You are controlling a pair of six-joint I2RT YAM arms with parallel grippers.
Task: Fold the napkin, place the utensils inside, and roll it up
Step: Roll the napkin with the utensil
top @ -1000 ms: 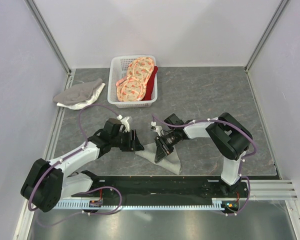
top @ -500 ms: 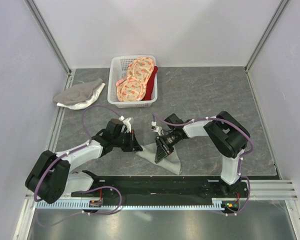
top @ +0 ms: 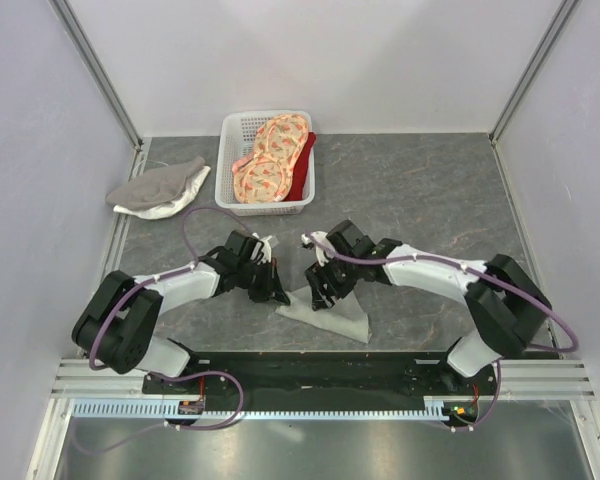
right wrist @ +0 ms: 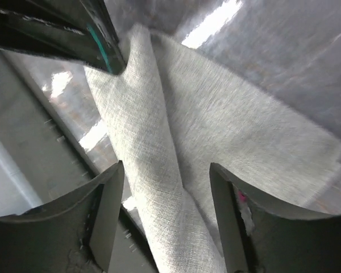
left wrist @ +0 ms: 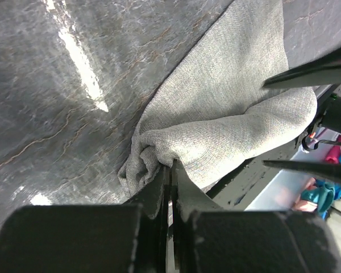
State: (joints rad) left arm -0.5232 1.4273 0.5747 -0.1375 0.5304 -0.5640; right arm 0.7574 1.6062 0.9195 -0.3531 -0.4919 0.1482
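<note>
The grey-green napkin (top: 330, 318) lies partly rolled on the dark marbled table (top: 430, 200), just in front of the arm bases and between the two grippers. The left gripper (left wrist: 169, 168) has its jaws together, pinching the bunched end of the roll. The right gripper (right wrist: 166, 170) stands with jaws apart, one finger (right wrist: 105, 216) on each side of the rolled fold, which runs on between them. Farther back stands a white basket (top: 225, 165) holding orange-pink patterned cloths (top: 270, 160) and a red cloth (top: 302, 165). A grey-and-white cloth (top: 160, 187) lies crumpled to the basket's left.
</note>
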